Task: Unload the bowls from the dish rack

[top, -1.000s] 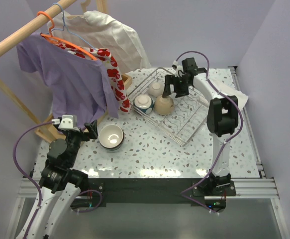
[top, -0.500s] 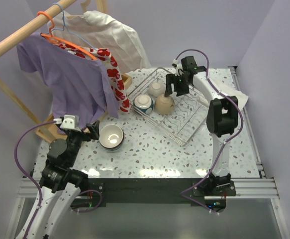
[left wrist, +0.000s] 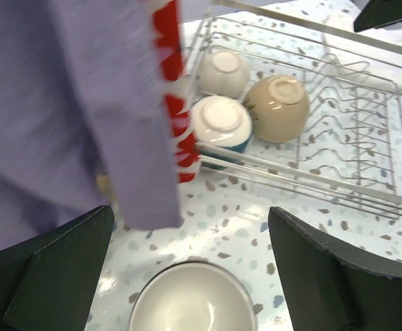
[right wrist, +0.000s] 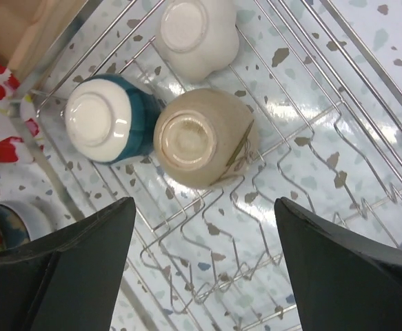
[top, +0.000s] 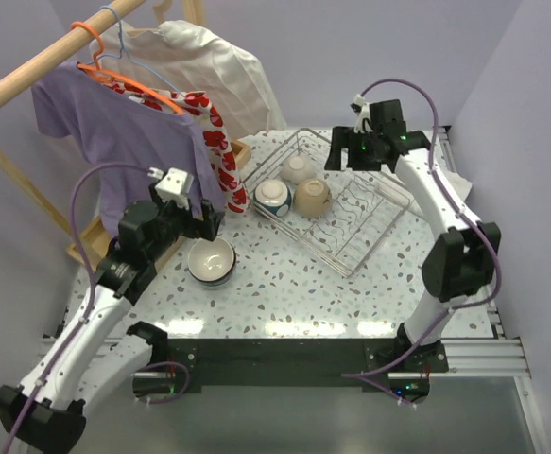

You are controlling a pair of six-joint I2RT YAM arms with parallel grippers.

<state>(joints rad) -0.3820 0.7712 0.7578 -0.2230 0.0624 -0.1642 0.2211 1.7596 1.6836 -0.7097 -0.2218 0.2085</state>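
Note:
The silver wire dish rack (top: 362,223) stands at the back middle of the table. Three bowls sit upside down in its left end: a white one (top: 298,168), a teal-banded one (top: 272,197) and a beige one (top: 312,198). A stack of bowls (top: 211,260) stands on the table left of the rack. My left gripper (top: 202,220) is open and empty above that stack (left wrist: 192,300). My right gripper (top: 349,151) is open and empty above the rack's back edge. The right wrist view shows the white (right wrist: 195,34), teal-banded (right wrist: 111,118) and beige (right wrist: 201,136) bowls.
A wooden clothes rail (top: 39,61) crosses the back left. A purple shirt (top: 133,156), a red and white garment (top: 214,132) and a cream cloth (top: 218,71) hang from it, close to my left gripper. A white cloth (top: 448,178) lies right of the rack.
My left arm has reached forward, its gripper now over the stacked bowls. My right gripper has lifted and drawn back to the right, away from the bowls in the rack.

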